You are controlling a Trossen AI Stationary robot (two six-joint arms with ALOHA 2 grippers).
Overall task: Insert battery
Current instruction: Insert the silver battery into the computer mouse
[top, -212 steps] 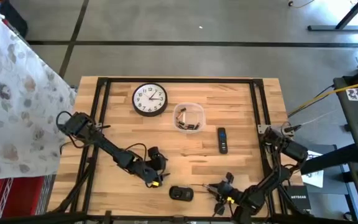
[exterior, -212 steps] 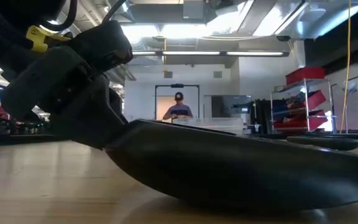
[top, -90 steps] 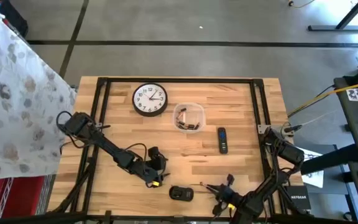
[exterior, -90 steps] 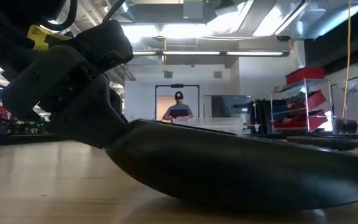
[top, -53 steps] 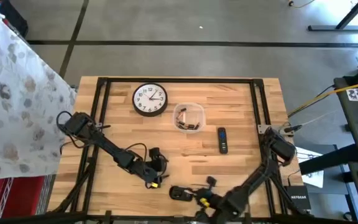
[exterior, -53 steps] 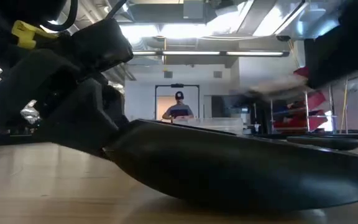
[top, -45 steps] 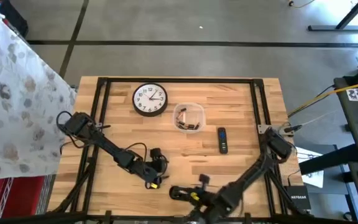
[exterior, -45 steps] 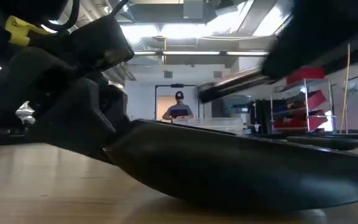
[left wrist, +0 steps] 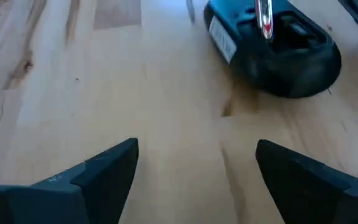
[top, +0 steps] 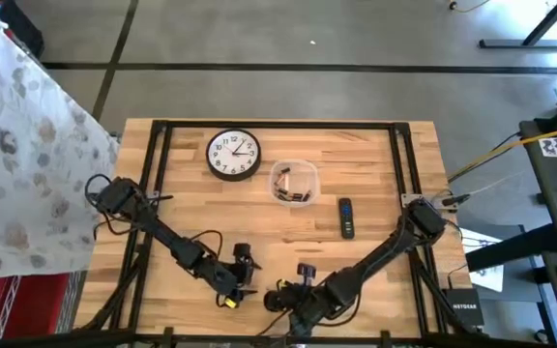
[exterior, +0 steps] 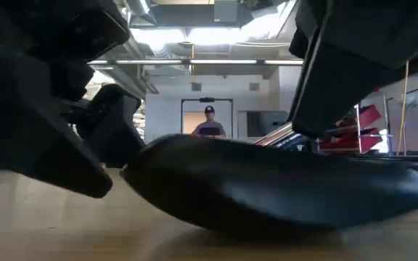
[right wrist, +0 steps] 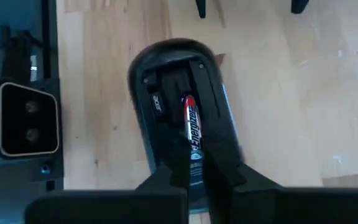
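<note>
A: Right gripper (right wrist: 191, 163) clamped on the battery (right wrist: 191, 127), directly over the upturned mouse (right wrist: 182, 118) at the table's front edge.

B: Battery's long axis runs along the mouse's open bay. Left gripper (left wrist: 194, 165) waits beside it, fingers apart.

We see open bench (top: 191, 198) mid-left; the clock (top: 233, 155), tub (top: 293, 182) and remote (top: 346, 217) crowd its rear centre.

A workshop or lab is showing: ceiling strip lights (exterior: 209, 61) are glowing, red bins (exterior: 361, 119) are sitting on shelving, and a concrete floor (top: 288, 39) is surrounding the wooden workbench (top: 375, 193).
</note>
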